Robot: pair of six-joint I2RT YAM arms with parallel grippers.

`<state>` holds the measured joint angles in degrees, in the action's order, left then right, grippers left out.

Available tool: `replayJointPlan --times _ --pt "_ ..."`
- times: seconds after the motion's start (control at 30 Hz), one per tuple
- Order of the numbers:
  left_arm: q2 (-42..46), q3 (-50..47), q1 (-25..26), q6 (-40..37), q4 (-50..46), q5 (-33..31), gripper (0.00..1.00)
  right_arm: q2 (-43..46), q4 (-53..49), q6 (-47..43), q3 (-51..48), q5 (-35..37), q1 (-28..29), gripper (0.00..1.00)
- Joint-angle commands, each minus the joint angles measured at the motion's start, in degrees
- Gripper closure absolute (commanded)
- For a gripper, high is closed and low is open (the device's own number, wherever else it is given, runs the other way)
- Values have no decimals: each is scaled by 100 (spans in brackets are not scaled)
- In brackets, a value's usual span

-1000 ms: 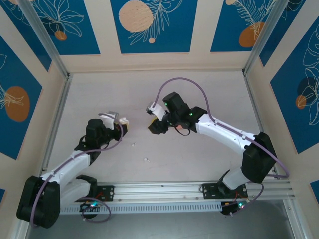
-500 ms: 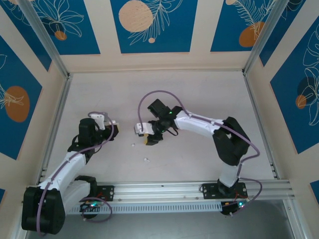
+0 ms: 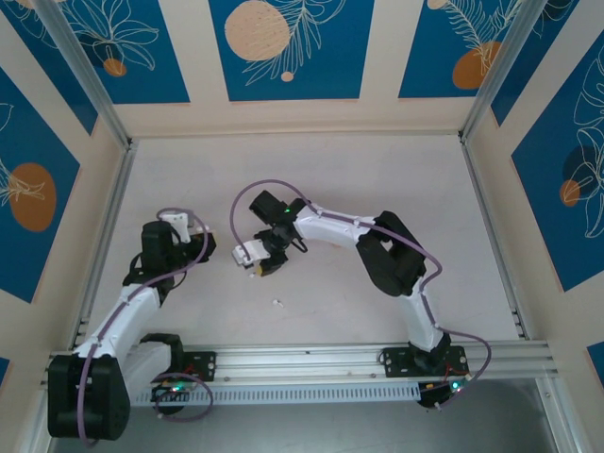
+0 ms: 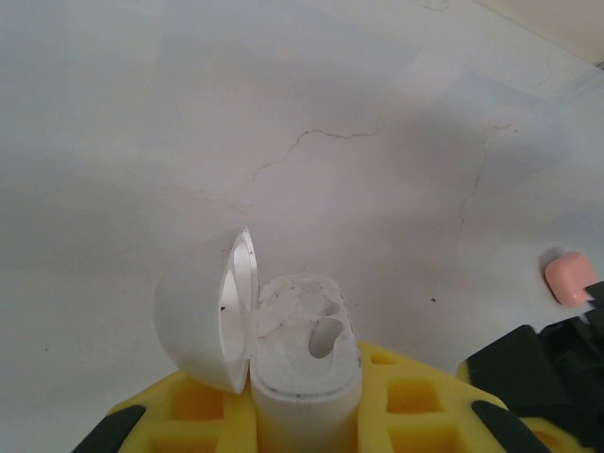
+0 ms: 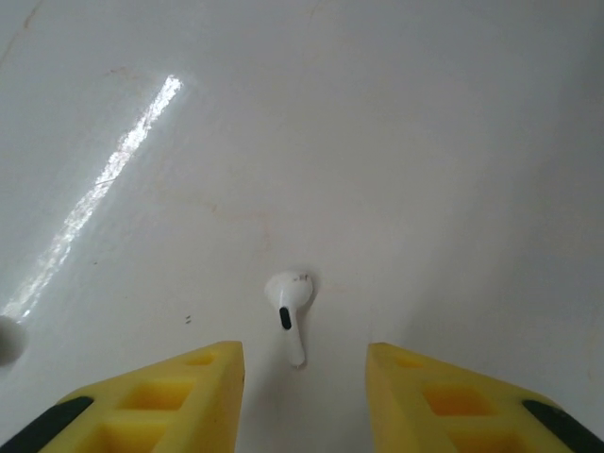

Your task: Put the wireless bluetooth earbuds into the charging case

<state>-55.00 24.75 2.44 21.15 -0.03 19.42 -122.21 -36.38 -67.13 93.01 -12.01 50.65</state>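
Observation:
My left gripper is shut on a white charging case and holds it upright between yellow fingers. The case's lid hangs open to the left, and one dark slot in its top is empty. My right gripper is open just above the table, with a white earbud lying between and slightly ahead of its fingertips, untouched. In the top view the right gripper hovers left of centre, and the left gripper sits a little to its left. A second white earbud lies nearer the arm bases.
A small salmon-pink piece lies on the table at the right of the left wrist view, beside a black gripper body. A round white bit sits at the left edge of the right wrist view. Walls enclose the table on three sides.
The right arm has swung left and lowered over the white earbud. The left arm has drawn back to the left with the open case still held.

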Motion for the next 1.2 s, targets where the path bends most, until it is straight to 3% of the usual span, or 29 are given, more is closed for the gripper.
replayJointPlan --times 0.0,0.67,1.17 --pt "-86 99 -125 65 2 70 82 -245 -343 -342 332 -25 67 61" --pt "-99 74 -257 83 42 202 83 -1097 -1190 -571 1218 78 251 65" --pt "-37 78 -261 40 42 249 83 -1131 -1282 -295 1215 348 277 81"
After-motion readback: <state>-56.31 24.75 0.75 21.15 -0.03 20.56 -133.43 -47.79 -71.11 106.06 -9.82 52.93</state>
